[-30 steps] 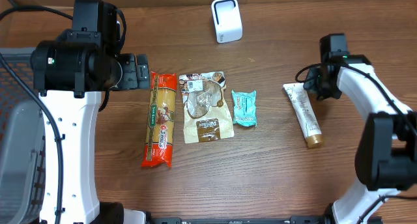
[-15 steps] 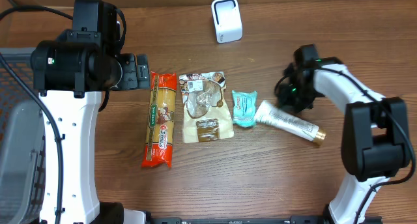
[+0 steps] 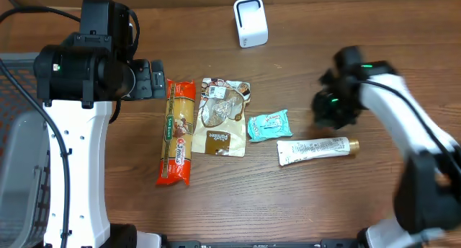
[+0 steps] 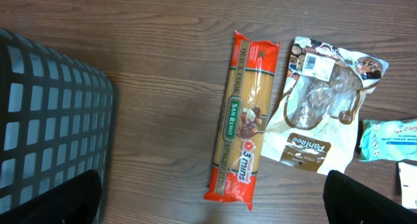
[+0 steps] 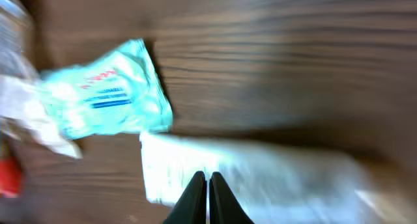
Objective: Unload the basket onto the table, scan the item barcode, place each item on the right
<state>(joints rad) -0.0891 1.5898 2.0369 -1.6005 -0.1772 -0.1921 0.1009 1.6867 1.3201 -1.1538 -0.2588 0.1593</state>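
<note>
tube (image 3: 317, 150) looks like the item to scan. it lies flat on the table (image 3: 288, 212), long axis left to right in the overhead view, with its gold cap (image 3: 352, 143) away from the other goods. its crimped end is just beside the wipes pack (image 3: 268, 125); whether they touch i cannot tell. the scanner (image 3: 251, 21) stands well apart at the far edge.

the right claw (image 5: 208, 185) is fully closed, fingers pressed together, and holds nothing. it hangs behind the tube's middle. the wrist view is too blurred to show any barcode.

the tube is probably light, soft in the body and smooth, so it may squash, roll or slip. the best hold is likely across its narrow width near the cap end, where it should be stiffer. the claw must open first.

the left claw (image 4: 208, 185) is spread wide and empty above the pasta (image 4: 244, 116) and the pouch (image 4: 319, 103).

the basket (image 4: 52, 120) sits at the left. no goods show in the part of it in view.
</note>
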